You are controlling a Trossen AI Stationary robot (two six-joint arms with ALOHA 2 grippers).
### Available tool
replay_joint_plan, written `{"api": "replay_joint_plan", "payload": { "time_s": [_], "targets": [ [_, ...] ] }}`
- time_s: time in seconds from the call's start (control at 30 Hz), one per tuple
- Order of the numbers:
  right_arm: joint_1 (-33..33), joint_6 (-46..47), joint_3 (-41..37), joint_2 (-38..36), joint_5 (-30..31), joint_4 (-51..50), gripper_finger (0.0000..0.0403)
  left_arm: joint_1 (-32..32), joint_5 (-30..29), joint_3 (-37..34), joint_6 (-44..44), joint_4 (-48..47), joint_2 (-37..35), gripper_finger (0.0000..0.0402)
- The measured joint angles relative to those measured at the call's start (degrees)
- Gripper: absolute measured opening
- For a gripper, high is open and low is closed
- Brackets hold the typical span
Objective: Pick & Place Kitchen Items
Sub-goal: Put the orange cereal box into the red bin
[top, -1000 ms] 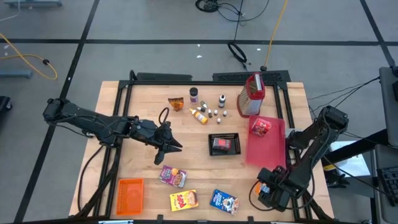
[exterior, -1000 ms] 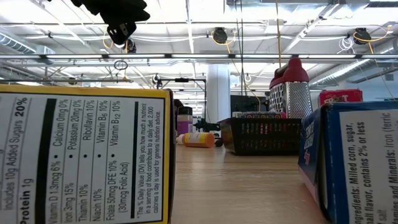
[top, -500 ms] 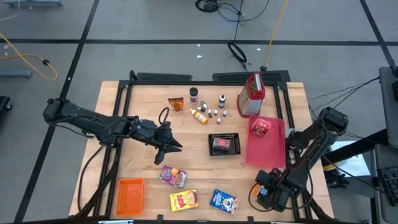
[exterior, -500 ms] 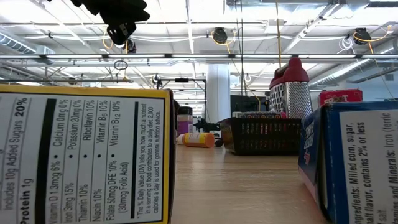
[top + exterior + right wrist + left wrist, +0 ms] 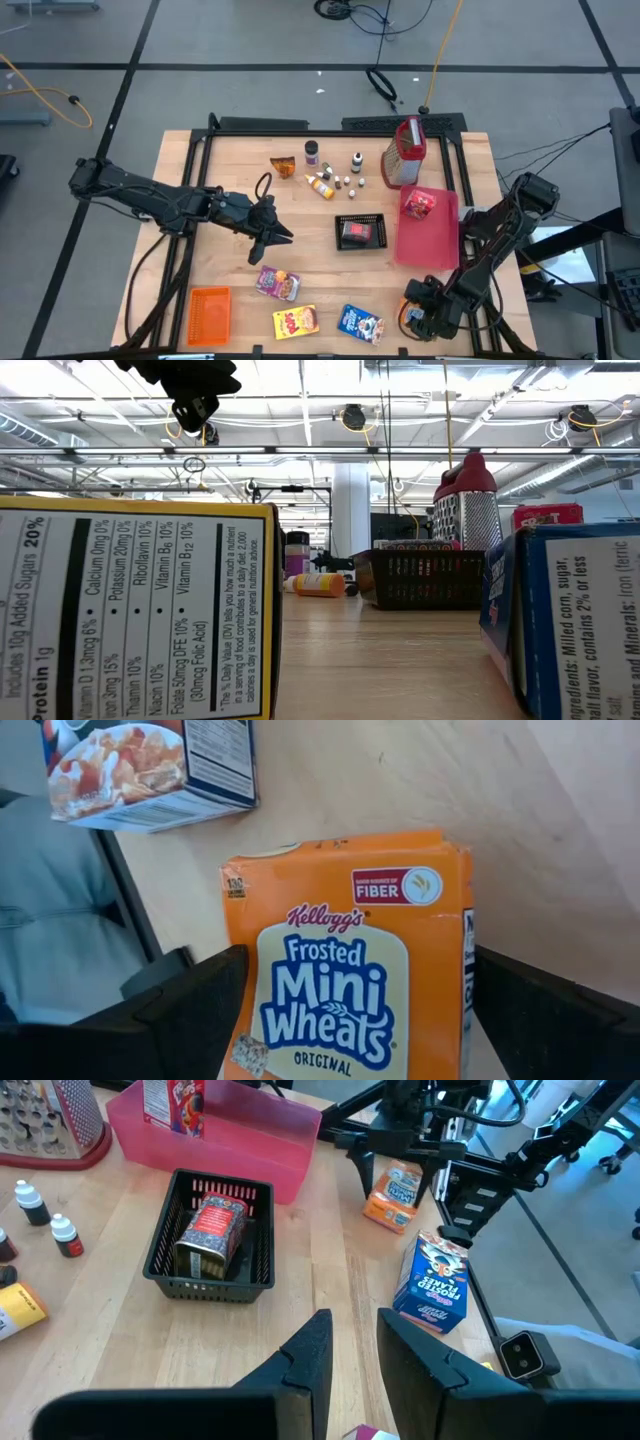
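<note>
1. Orange Frosted Mini Wheats box (image 5: 345,970): sits between the two dark fingers of the right pincer (image 5: 420,318), printed face toward the wrist camera, each side edge beside a finger.
2. Right pincer: spread wide around that box, not yet grasping it, at the front right corner of the counter (image 5: 230,190), close to the edge.
3. Just beside that pincer, toward the counter's middle: lies a blue Frosted Flakes box (image 5: 360,323), apart from the orange one.
4. Farther along the front edge: lie a yellow box (image 5: 295,321) and, just behind it, a purple box (image 5: 277,283); past them rests the orange crate (image 5: 209,314) at the front left.
5. Behind the right pincer: lies the red tray (image 5: 432,245) with a red box (image 5: 419,204) standing in its far end; beside it sits the black mesh basket (image 5: 341,221), holding a red tin (image 5: 210,1230).
6. At the back: stands a grater (image 5: 403,152), with small bottles (image 5: 342,181) and an orange packet (image 5: 283,165) scattered to its left.
7. Left pincer (image 5: 352,1320): hangs over the middle left of the counter, well apart from the orange box, fingers with only a narrow gap and grasping nothing.
</note>
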Motion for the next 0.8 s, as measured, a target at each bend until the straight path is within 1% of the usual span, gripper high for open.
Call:
{"api": "replay_joint_plan", "payload": {
  "time_s": [0.1, 0.37, 0.5, 0.8],
  "targets": [
    [-0.38, 0.20, -0.40, 0.00, -0.28, 0.83, 0.0357, 0.00, -0.01, 0.00, -0.01, 0.00, 0.00, 0.0081],
    [-0.37, -3.44, -0.82, 0.17, -0.37, 5.73, 0.0357, -0.04, -0.02, 0.00, -0.02, 0.00, 0.00, 0.0081],
    [-0.37, -3.71, -0.87, 0.22, -0.54, 8.59, 0.0357, -0.04, -0.02, 0.00, 0.02, 0.00, 0.00, 0.0081],
    [-0.37, -5.31, -0.87, 0.17, -0.33, 9.29, 0.0357, -0.02, -0.53, 0.02, 0.17, 0.00, 0.00, 0.0081]
  ]
}}
